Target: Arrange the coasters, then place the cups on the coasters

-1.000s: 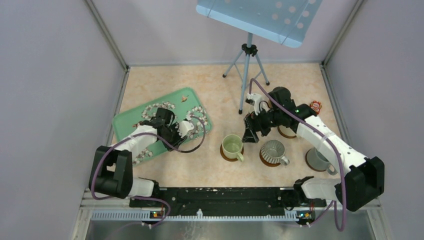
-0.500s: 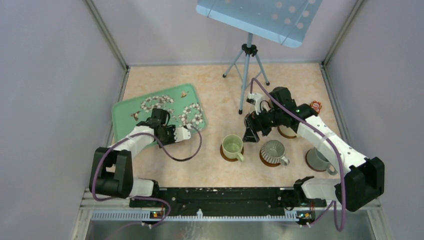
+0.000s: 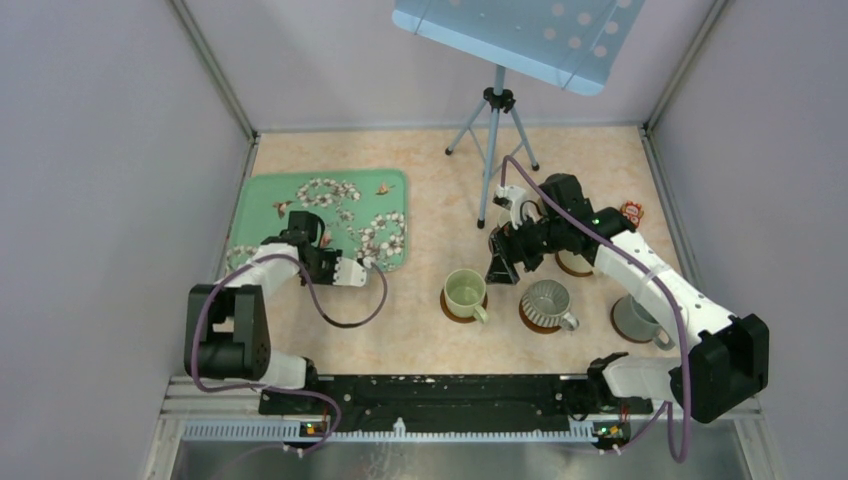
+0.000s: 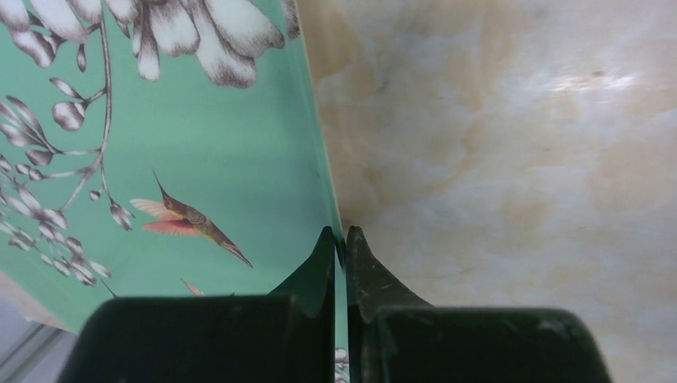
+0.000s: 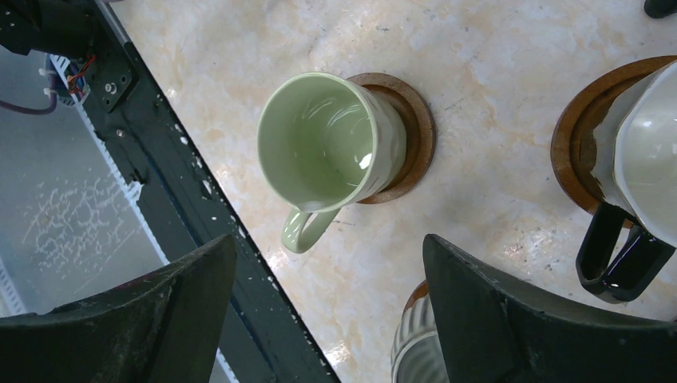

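The pale green ceramic mug [image 5: 331, 144] is sitting on a round brown wooden coaster [image 5: 417, 132] just ahead of and below the right gripper [image 5: 327, 239], whose fingers are standing spread wide, touching nothing. That arm is reaching forward and bending leftward, wrist tilting down. The left gripper [image 4: 342, 239], arm lying low, is pinching the green floral tray [image 4: 199, 144] by its rim.

The pale green ceramic mug [image 3: 464, 291] sits on a round brown wooden coaster [image 3: 450, 312]. The green flowered tray [image 3: 262, 195] lies at its 10 o'clock, the ribbed grey mug [image 3: 545, 300] at 3 o'clock.
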Tool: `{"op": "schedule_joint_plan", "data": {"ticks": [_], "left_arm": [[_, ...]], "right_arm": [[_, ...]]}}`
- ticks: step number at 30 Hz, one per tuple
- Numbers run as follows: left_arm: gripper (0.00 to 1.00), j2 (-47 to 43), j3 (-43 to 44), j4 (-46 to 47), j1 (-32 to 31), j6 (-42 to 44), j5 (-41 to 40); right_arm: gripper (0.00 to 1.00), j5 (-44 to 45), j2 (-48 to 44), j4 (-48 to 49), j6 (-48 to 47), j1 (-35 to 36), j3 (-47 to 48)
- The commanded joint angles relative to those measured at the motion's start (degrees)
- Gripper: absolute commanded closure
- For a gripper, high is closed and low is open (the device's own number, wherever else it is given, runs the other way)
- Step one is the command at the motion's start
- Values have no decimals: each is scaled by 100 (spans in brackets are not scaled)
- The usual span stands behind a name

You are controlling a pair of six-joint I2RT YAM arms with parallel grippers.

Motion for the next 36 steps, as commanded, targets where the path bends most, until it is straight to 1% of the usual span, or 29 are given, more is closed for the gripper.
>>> {"op": "schedule_joint_plan", "data": {"ticks": [1, 5, 6, 9, 12, 13, 15, 16, 20, 21, 22, 23, 25, 26, 27, 29, 31, 32, 35, 36], "left_arm": [[100, 572, 339, -298, 57, 821, 258], [100, 774, 528, -246, 50, 685, 425], [99, 860, 581, -281, 50, 628, 408], [90, 956, 605, -263, 50, 427, 330], [84, 953, 624, -252, 50, 70, 319], [80, 957, 658, -319, 50, -21, 334], [67, 946, 721, -410, 50, -238, 364], [62, 906, 743, -446, 50, -334, 384], [52, 511, 818, -564, 50, -760, 587], [47, 326, 867, -627, 49, -900, 658], [40, 201, 934, -685, 57, -1075, 747], [33, 47, 1050, -723, 61, -1273, 826], [28, -214, 1282, -734, 69, -1891, 907], [23, -323, 1423, -748, 87, -2199, 955], [15, -422, 1555, -738, 119, -2552, 1026], [2, -582, 1822, -759, 165, -3211, 1197], [1, -712, 2018, -734, 173, -3864, 1311], [1, -756, 2132, -697, 169, -4325, 1357], [1, -781, 2519, -782, 174, -5259, 1471], [1, -775, 2634, -831, 357, -5501, 1575]], "right_arm": [[15, -23, 15, 71, -50, -77, 71], [15, -39, 43, 46, -53, -101, 75], [15, -43, 51, 39, -59, -101, 84], [15, -74, 86, 27, -65, -99, 120], [15, -83, 133, 42, -64, -99, 144], [15, -83, 143, 32, -68, -99, 163], [15, -83, 170, 4, -83, -99, 223], [15, -78, 178, -26, -96, -100, 267], [15, -22, 161, -207, -254, -97, 480], [15, 13, 145, -274, -306, -106, 549], [15, 59, 120, -343, -362, -110, 610], [15, 114, 58, -437, -416, -110, 668], [15, 298, -56, -538, -520, -124, 734], [15, 428, -139, -577, -580, -142, 737], [15, 563, -222, -618, -649, -159, 717], [15, 698, -424, -697, -769, -317, 639], [14, 548, -589, -787, -822, -651, 629], [15, 414, -679, -810, -842, -942, 655], [15, 254, -979, -853, -969, -1613, 728], [14, 258, -1072, -852, -1066, -1828, 711]]}}
